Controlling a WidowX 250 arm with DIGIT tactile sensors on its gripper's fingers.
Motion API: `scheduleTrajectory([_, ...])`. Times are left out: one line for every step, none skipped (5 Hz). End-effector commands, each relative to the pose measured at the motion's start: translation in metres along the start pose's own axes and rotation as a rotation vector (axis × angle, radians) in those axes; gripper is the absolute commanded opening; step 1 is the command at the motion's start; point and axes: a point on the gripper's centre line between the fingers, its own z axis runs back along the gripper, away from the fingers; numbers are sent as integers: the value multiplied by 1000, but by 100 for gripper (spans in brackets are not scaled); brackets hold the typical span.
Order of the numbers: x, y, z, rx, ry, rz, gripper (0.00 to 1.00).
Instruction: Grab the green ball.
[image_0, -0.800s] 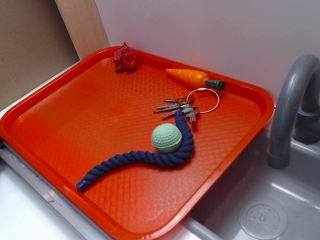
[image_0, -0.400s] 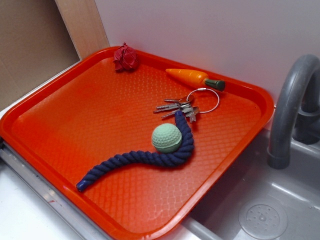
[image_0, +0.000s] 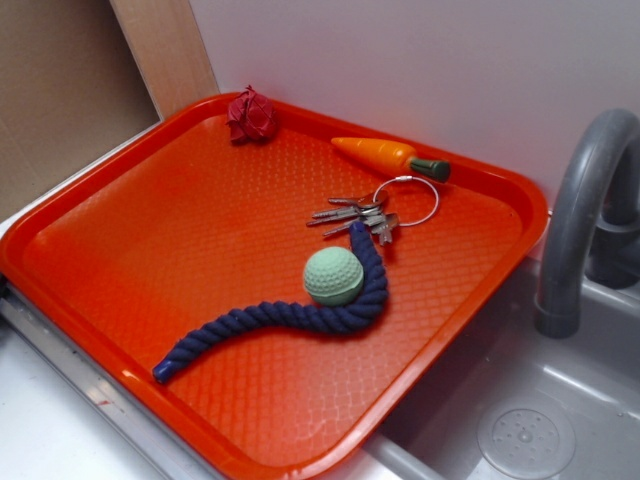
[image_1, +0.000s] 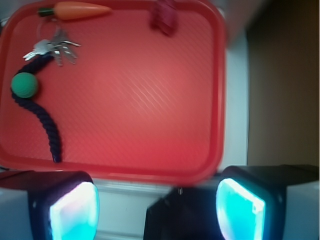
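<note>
An orange tray (image_0: 120, 240) with a fine diamond-textured floor sits on a pale counter (image_0: 40, 420), its far edge close to a plain white wall (image_0: 400, 70). A strip of light wood (image_0: 165, 50) and a brown panel (image_0: 60, 90) stand beyond the tray's far left corner. To the right, a grey plastic sink (image_0: 520, 420) with a round drain lies just beside the tray, and a curved grey tap (image_0: 580, 210) rises over it.

The green ball (image_0: 334, 276) rests on the tray floor, right of centre, nestled in the curl of a dark blue rope (image_0: 270, 325) that touches it and bends around its right side. Just behind the rope's end lies a bunch of keys (image_0: 360, 217) on a ring. An orange toy carrot (image_0: 385, 155) lies near the back rim, and a dark red crumpled lump (image_0: 251, 116) sits in the far corner.

In the wrist view the gripper (image_1: 157, 210) hangs over the counter outside the tray's rim, well apart from the ball. Its two pads (image_1: 75, 212), glowing cyan, stand wide apart with nothing between them. The exterior view does not show the arm.
</note>
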Motion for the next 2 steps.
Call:
scheduleTrajectory([49,-81,-6,-45,-38,-164,100])
scheduleTrajectory([70,-109,-29,-113,-1,-141,100])
